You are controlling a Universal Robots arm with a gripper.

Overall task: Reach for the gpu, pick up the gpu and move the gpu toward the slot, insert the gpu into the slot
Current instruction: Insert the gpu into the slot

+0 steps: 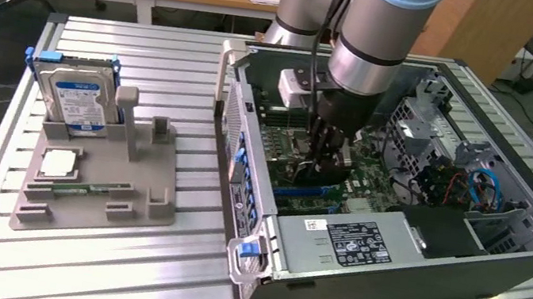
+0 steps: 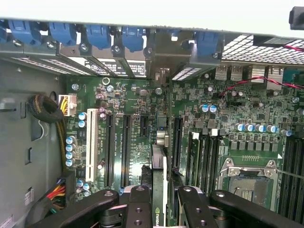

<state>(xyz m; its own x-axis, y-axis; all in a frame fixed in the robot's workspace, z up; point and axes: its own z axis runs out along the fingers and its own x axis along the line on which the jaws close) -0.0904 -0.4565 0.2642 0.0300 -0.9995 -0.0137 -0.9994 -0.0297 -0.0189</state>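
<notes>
Gripping the gpu by its two faces, the fingers are closing on the card from either side and are holding it on edge, deep inside the case, low over the board that is lying on the case floor. The card is hanging roughly midway across the case, its long edge running toward the case's rear wall, where the blue latches are lining up. A blue strip is showing on the case floor just beside the fingers, and I am taking it for the slot; how much gap is left between card and slot I cannot tell. To my eye the move toward the slot is nearly over and seating is the step in hand. Doing it well is likely asking for the card to be standing truly upright, not leaning toward a neighbouring black connector, with its lower edge lying along the groove for the whole length and its bracket end meeting the case's rear wall squarely. Pressing straight toward the case floor, evenly at both ends, is looking safer than rocking one end in first, since a skewed card may be jamming or scraping the small parts nearby.
</notes>
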